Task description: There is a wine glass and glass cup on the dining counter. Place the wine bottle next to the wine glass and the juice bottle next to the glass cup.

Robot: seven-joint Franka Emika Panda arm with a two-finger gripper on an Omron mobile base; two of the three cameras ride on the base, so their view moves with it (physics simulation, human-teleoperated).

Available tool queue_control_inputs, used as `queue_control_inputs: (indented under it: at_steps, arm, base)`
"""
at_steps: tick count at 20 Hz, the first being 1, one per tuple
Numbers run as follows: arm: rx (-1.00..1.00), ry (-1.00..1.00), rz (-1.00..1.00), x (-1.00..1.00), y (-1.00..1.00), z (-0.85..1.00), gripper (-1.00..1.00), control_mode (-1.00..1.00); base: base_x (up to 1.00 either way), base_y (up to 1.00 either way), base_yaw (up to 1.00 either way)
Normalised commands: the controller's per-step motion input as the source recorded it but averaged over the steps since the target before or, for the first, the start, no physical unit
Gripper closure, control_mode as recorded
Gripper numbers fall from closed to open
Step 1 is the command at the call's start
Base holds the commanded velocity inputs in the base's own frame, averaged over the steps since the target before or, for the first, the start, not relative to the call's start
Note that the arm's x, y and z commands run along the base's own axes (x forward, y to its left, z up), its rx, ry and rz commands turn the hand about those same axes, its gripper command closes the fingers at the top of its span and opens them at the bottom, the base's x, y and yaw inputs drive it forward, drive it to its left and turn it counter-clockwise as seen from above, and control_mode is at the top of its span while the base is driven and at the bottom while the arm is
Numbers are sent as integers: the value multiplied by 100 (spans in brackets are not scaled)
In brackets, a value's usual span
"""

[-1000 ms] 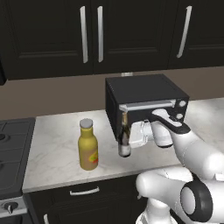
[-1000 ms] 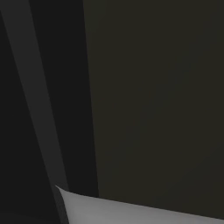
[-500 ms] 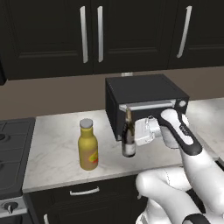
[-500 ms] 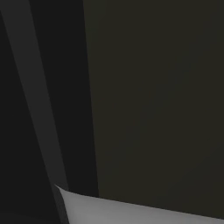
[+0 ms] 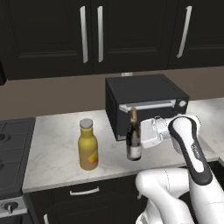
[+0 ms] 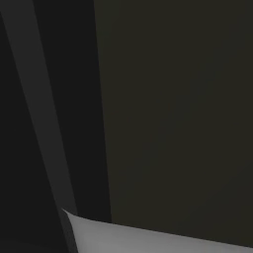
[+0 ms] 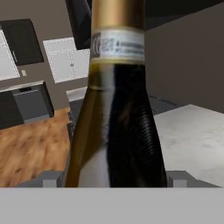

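Note:
The wine bottle [image 5: 133, 136], slim and dark with a pale label, is held upright just above the marble kitchen counter [image 5: 52, 153] in front of a black oven. My gripper [image 5: 142, 133] reaches in from the right and is shut on the bottle's body. In the hand view the wine bottle [image 7: 116, 131] sits right up against the camera between my fingertips [image 7: 50, 178], with my gripper [image 7: 113, 180] closed around it. The juice bottle [image 5: 88, 145], plump and yellow with a grey cap, stands free on the counter to the left. The wine glass, the glass cup and the dining counter are out of view.
A black countertop oven [image 5: 144, 103] stands directly behind the wine bottle. A stove [image 5: 11, 153] borders the counter's left end. Dark wall cabinets [image 5: 92, 35] hang above. The right base view faces a dark panel [image 6: 173, 108] close up.
My arm has swung its elbow down and out of view. The wine bottle has shifted slightly to the right with the gripper. The juice bottle has stayed put.

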Motion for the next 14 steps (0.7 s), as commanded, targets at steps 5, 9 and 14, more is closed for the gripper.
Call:
queue_control_inputs:
  at_steps: [5,9,14]
  arm:
    - [0,0,0,-40,-9,24,100,-100]
    - [0,0,0,-35,-10,22,100,-100]
    - [0,0,0,-17,-8,4,100,-100]
  base:
    - [0,0,0]
    - [0,0,0]
    - [0,0,0]
